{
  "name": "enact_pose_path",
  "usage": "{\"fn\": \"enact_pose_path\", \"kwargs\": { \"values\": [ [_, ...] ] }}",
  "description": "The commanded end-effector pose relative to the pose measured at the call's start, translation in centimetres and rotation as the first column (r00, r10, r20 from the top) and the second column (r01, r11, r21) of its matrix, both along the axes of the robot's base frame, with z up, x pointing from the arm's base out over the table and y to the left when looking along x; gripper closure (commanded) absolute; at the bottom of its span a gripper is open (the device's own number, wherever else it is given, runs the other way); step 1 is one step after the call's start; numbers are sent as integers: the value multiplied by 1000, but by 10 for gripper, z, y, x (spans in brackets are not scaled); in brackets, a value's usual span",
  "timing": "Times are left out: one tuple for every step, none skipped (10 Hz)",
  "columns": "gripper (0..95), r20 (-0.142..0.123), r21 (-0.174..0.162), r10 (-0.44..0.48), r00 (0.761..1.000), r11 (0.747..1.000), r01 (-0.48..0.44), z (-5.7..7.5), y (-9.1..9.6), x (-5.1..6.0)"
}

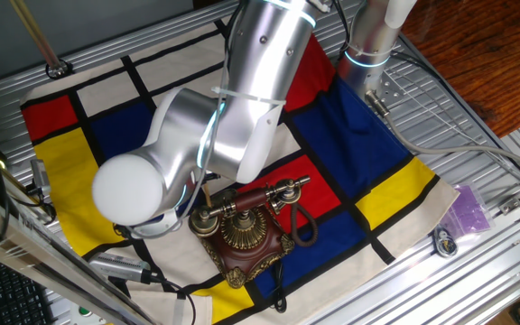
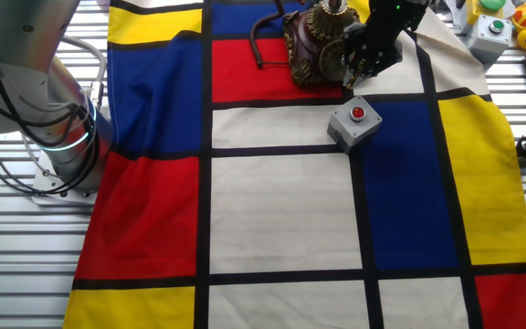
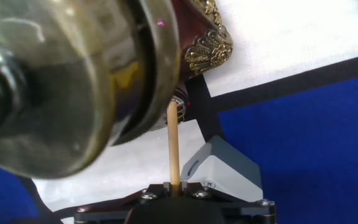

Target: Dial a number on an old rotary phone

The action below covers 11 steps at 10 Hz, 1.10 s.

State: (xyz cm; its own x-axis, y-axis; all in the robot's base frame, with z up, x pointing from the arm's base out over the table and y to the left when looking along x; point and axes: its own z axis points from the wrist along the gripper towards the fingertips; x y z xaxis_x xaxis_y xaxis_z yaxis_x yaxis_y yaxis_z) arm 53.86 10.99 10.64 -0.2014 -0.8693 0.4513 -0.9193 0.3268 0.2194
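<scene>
Rotary phone (image 1: 246, 230) stands at the patterned cloth's (image 2: 281, 210) edge, close before the hand (image 2: 359, 66), which grips a thin wooden stick (image 3: 173, 143) pointing into its brass dial (image 2: 329, 62); judged mid-dial, next sweeping the stick round, grey button box (image 2: 354, 123) just beside

Old rotary phone (image 3: 73, 81) blurred up close, dial unreadable.

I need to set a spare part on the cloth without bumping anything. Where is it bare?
Widest bare room, seen from the other fixed view: the white panel in front of the grey button box, and the blue and red panels flanking it. Crowded: the far edge, where the rotary phone, gripper with its wooden stick and the box cluster.
</scene>
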Motion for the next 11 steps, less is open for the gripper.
{"fn": "enact_pose_path", "kwargs": {
  "values": [
    [950,5,-1,4,1000,1000,-4,-1,-1,0],
    [950,7,0,6,1000,1000,-6,-1,-1,0],
    [950,7,1,6,1000,1000,-6,-2,-1,0],
    [950,4,-5,17,1000,1000,-17,-2,-1,0],
    [950,5,-8,16,1000,1000,-16,-2,-1,1],
    [950,5,-12,16,1000,1000,-16,-3,-1,1],
    [950,5,-16,16,1000,1000,-15,-4,-1,1],
    [950,5,-25,17,1000,1000,-17,-5,-1,1],
    [950,5,-25,17,1000,1000,-17,-5,-1,1],
    [950,5,-24,20,1000,1000,-19,-5,-1,1],
    [950,6,-25,21,1000,999,-21,-5,-1,1]
  ]
}}
